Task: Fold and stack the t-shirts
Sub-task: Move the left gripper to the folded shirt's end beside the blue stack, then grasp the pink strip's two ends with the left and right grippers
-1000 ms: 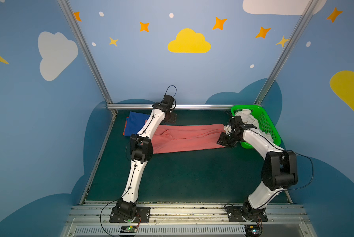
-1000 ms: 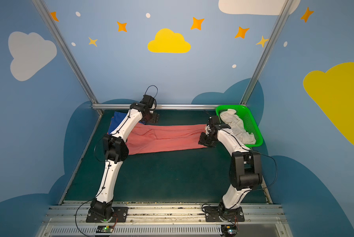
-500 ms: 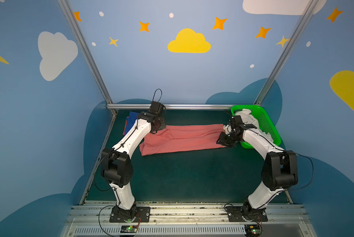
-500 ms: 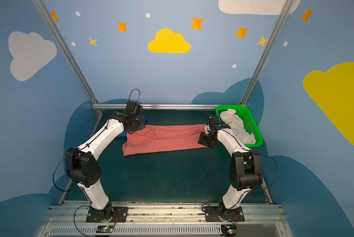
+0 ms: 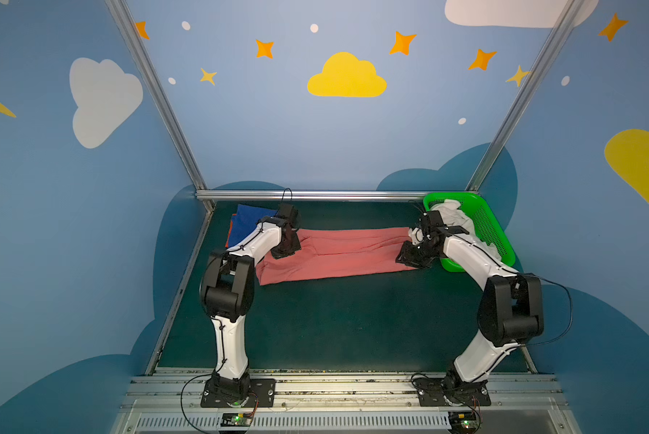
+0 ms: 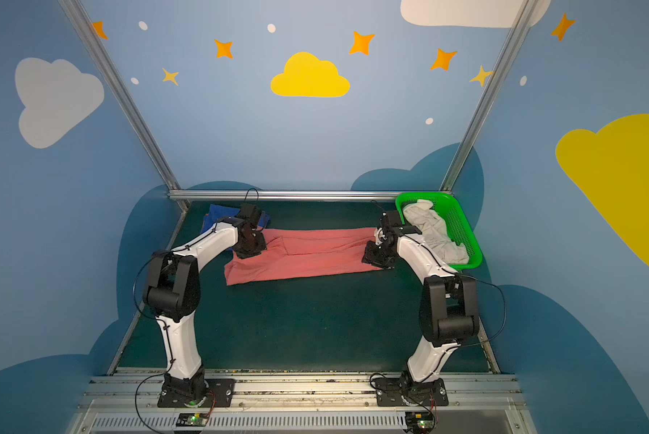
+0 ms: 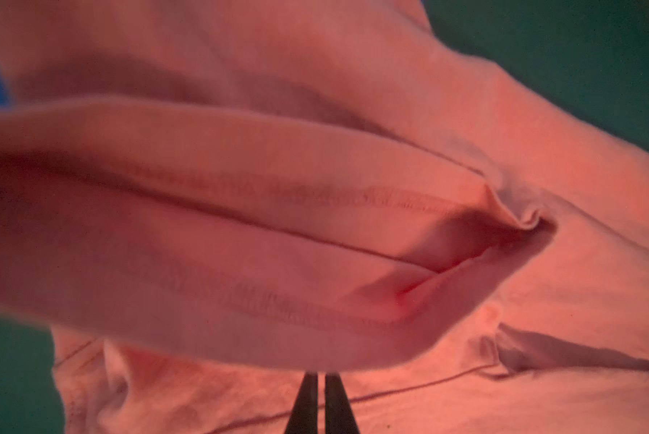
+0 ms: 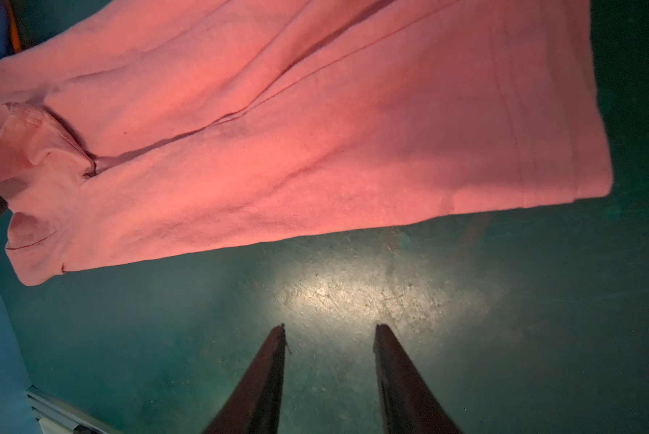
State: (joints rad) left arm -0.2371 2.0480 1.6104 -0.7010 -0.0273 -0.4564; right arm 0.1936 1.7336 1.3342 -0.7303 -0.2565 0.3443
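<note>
Left arm swinging over from bare mat behind pink shirt; left gripper point(image 7: 321, 375) pinching shut on pink shirt point(image 5: 347, 252) at left end. Right gripper point(image 8: 328, 330) hovering half-open, empty, over mat point(image 8: 353, 293) beside hem. Shirt lying mid-mat, looking soft, light, floppy; probably worth gripping hem corners.

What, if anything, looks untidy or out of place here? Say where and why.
The white t-shirt lies crumpled, unfolded, in the green basket at the far right. The salmon-pink t-shirt stretches across the table, its left end bunched into a raised fold at the left gripper. Nothing looks spilled or damaged.
</note>
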